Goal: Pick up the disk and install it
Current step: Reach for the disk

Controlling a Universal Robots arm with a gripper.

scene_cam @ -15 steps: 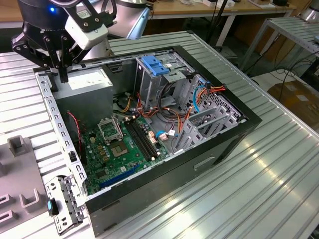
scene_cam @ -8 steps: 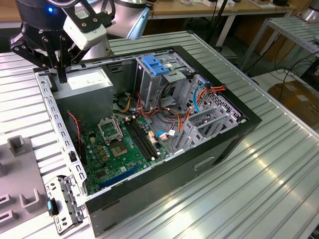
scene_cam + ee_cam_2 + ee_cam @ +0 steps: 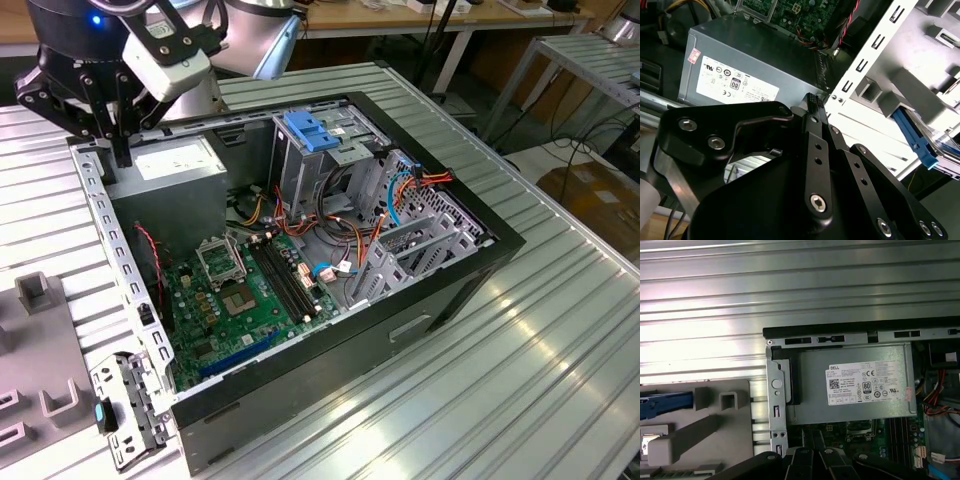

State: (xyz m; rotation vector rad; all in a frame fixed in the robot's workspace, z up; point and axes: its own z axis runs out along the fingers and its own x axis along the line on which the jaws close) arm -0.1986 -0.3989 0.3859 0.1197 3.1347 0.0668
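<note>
The disk lies in the grey holder beside the computer case. I see its blue carrier rail (image 3: 912, 134) with a strip of silver metal next to it in the second wrist view. The same blue rail (image 3: 665, 403) appears in the first wrist view; the picture edge cuts off the rest of the disk. My gripper (image 3: 120, 150) hangs over the case's corner by the grey power-supply box (image 3: 175, 160), apart from the disk. Its black fingers (image 3: 812, 102) stand together with nothing between them.
The open computer case (image 3: 100, 230) holds a green motherboard (image 3: 250, 290), a metal drive cage with a blue latch (image 3: 315, 130) and bundles of cables (image 3: 400, 190). The grey holder (image 3: 705, 430) sits just outside the case wall on the ribbed metal table (image 3: 520, 330).
</note>
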